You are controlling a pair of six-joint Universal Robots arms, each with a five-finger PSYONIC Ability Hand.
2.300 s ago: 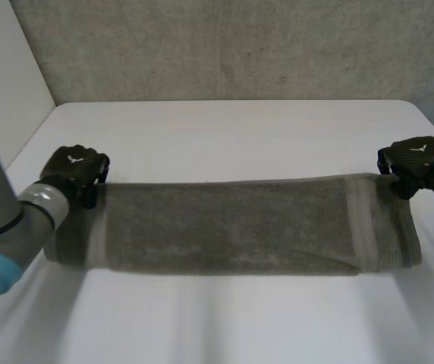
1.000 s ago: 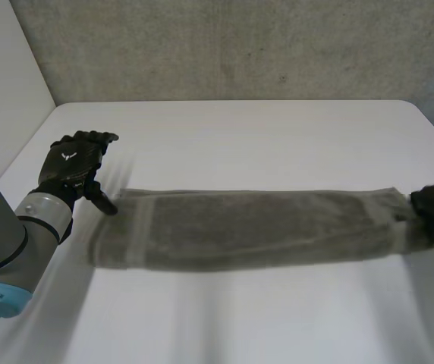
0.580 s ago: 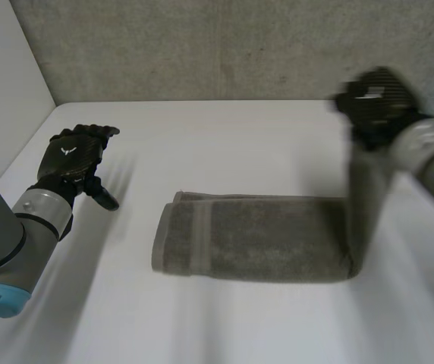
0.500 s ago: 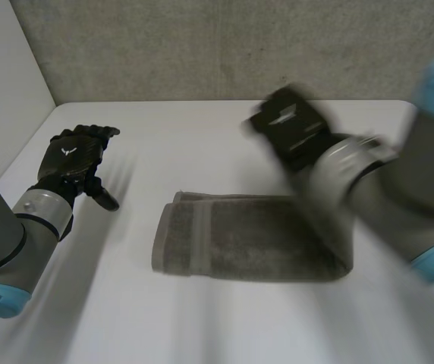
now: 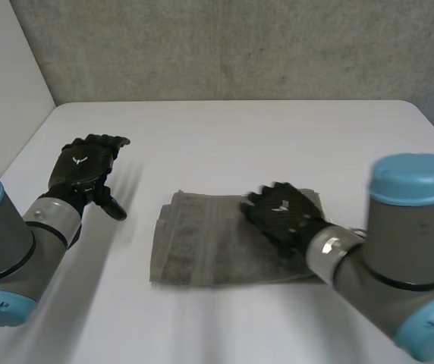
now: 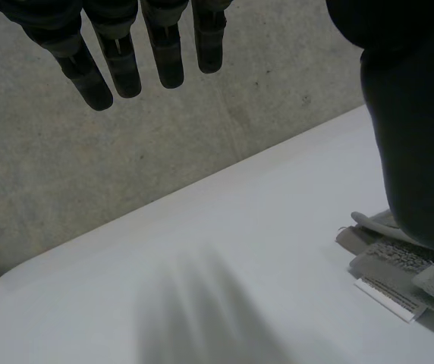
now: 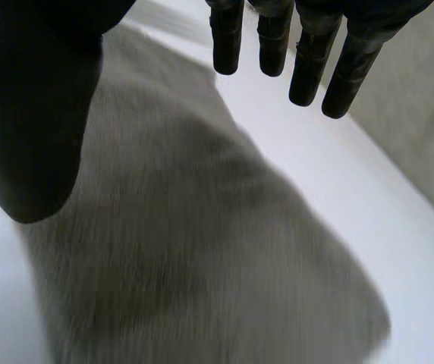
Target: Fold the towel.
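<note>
Head camera: high, behind and between the arms, looking down across the white table to the far grey concrete wall.
Left wrist camera: low, along the black left hand, facing that wall.
Right wrist camera: along the black right hand, close above the folded grey-green terry towel.
All three views share the towel.

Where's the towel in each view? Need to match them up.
Head: towel mid-table, right hand over its right end.
Left wrist: towel beside the left hand thumb, white label showing.
Right wrist: towel under the right hand's palm.
Shared landmark: the far edge of the table against the grey wall.
</note>
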